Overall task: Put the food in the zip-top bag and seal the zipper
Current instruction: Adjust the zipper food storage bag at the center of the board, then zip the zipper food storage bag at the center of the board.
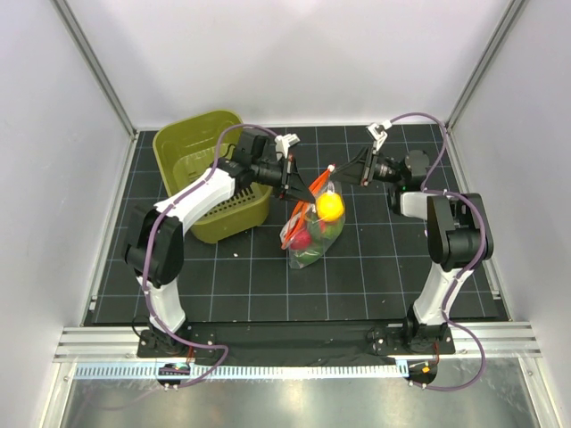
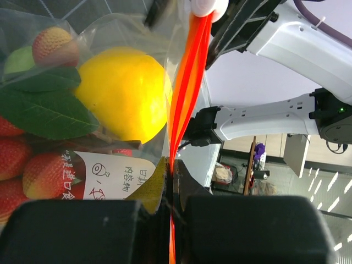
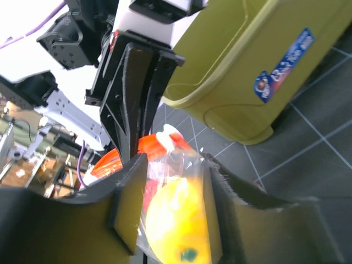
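The clear zip-top bag hangs above the mat between my two grippers. Inside it are the yellow ball, red pieces and green ones. My left gripper is shut on the red-orange zipper, which runs up from between its pads to a white slider. The yellow ball and red fruit press against the film beside it. My right gripper is open, its fingers standing on either side of the bag's upper end, just short of the slider.
The olive-green slotted basket stands at the back left, just behind my left arm, and also shows in the right wrist view. Black gridded mat lies under the bag. White walls enclose the table.
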Action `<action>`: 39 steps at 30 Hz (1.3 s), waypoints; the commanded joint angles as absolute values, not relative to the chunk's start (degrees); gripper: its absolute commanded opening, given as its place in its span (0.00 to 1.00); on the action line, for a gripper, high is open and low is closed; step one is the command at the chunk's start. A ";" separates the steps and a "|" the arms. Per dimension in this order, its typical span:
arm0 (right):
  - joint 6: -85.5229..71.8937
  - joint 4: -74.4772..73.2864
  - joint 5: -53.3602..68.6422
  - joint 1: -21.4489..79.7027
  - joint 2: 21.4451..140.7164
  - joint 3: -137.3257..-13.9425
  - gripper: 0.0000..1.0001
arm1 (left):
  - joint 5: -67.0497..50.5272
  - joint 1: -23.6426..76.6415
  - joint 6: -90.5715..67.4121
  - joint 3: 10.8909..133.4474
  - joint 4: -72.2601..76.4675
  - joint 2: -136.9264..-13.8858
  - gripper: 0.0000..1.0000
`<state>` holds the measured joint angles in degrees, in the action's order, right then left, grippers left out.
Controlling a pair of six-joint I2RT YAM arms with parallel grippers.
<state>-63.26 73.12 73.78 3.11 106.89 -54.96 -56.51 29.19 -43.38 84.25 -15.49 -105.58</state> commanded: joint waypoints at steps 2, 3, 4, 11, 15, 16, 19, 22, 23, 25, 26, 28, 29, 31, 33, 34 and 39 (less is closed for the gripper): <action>-62.93 89.21 75.32 5.27 106.96 -57.31 0.35 | -57.48 29.53 -42.54 86.84 -15.64 -103.89 0.00; -63.36 89.21 75.06 5.19 106.79 -57.13 0.25 | -57.39 29.62 -42.45 86.92 -15.82 -103.80 0.00; -63.28 89.21 74.97 5.19 106.44 -56.78 0.10 | -56.61 29.53 -41.84 87.45 -16.60 -103.71 0.00; -64.51 89.21 72.42 4.57 101.96 -53.35 0.01 | -51.51 29.53 -36.83 91.23 -22.67 -102.75 0.08; -67.58 89.21 72.60 4.48 99.23 -52.47 0.01 | -48.00 29.71 -36.21 92.63 -22.59 -101.25 0.37; -67.59 89.12 72.68 4.48 97.75 -52.04 0.01 | -47.29 29.88 -36.04 93.59 -22.67 -100.55 0.44; -64.17 82.39 72.07 4.48 94.76 -50.45 0.01 | -45.36 29.80 -35.68 96.49 -22.59 -100.28 0.59; -59.08 73.87 71.46 4.39 91.77 -49.75 0.01 | -44.56 29.79 -35.77 100.01 -22.15 -101.68 0.64; -57.84 71.57 70.06 4.39 90.97 -49.40 0.01 | -44.39 29.79 -35.77 100.98 -21.97 -102.21 0.64; -52.32 62.29 68.47 4.66 88.26 -48.96 0.01 | -44.47 29.88 -35.42 103.88 -21.80 -104.22 0.64; -47.42 58.57 66.55 4.75 87.20 -48.87 0.01 | -44.56 29.88 -35.33 104.84 -21.80 -104.93 0.63; -41.08 42.30 63.91 4.66 84.91 -48.95 0.01 | -45.61 29.79 -35.59 108.18 -21.36 -106.69 0.63; -36.17 34.79 61.81 5.18 81.77 -50.00 0.01 | -46.14 29.88 -35.86 109.41 -21.10 -108.53 0.63; -19.92 10.96 54.69 6.32 78.77 -52.37 0.01 | -48.24 29.88 -37.78 111.79 -18.39 -109.77 0.63; -14.09 3.72 54.83 7.47 76.73 -54.49 0.01 | -50.00 29.97 -39.54 111.80 -15.05 -110.83 0.63; -14.32 3.87 55.02 7.56 76.38 -54.23 0.01 | -51.66 30.14 -40.33 111.71 -12.77 -111.18 0.63; -13.98 1.34 58.18 8.52 76.99 -54.84 0.01 | -53.70 31.55 -39.99 111.45 -9.76 -113.29 0.50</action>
<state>-20.05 10.26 57.98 7.86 77.45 -52.40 -50.09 30.20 -39.46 110.43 -15.31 -112.68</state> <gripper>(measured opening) 0.045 0.525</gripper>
